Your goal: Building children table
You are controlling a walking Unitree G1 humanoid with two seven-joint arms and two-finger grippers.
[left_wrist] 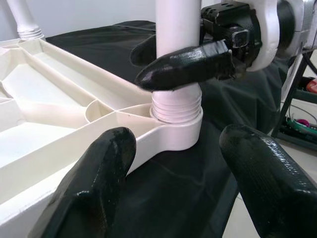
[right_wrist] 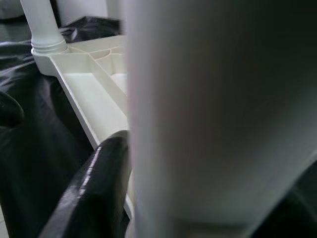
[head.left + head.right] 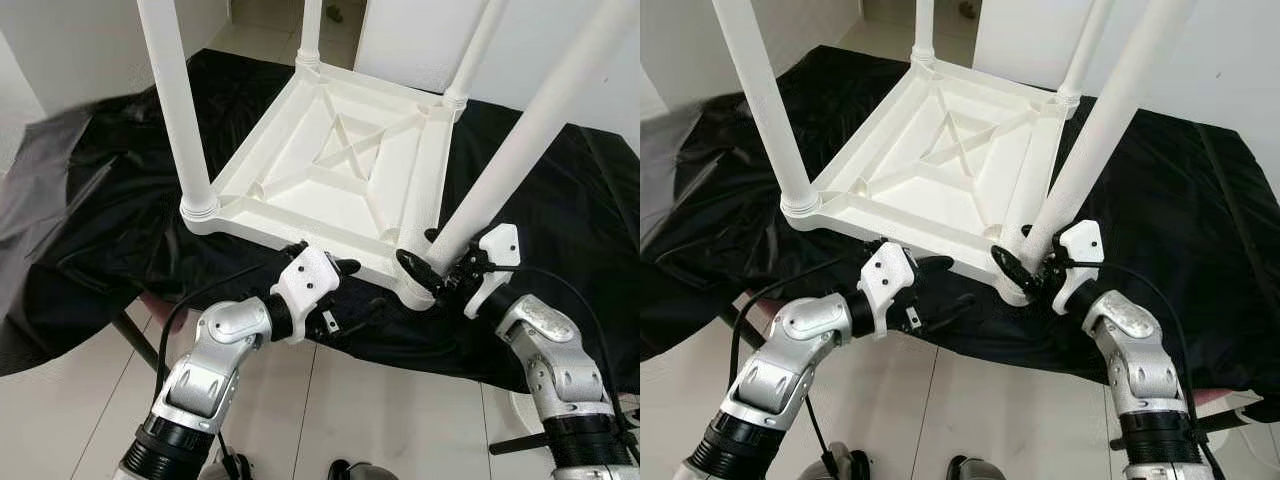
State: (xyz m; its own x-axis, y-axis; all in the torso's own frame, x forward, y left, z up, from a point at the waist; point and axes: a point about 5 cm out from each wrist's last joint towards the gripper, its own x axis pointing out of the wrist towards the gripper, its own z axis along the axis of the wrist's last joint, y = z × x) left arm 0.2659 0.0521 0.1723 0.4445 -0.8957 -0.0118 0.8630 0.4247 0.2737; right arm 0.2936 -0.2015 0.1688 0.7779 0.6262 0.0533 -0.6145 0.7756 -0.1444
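Gripping the near-right leg [image 3: 520, 140] just above its threaded socket, the right pincer [image 3: 440, 268] clamps smooth, rigid, light plastic. The left pincer [image 3: 335, 275] hovers open at 7 o'clock beside the upturned tabletop [image 3: 330, 160] on black cloth [image 3: 100, 200].

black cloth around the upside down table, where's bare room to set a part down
Bare black cloth lies right of the tabletop, and more at far left. The near edge is crowded: left gripper hovering open beside it, and right gripper on the near-right leg.
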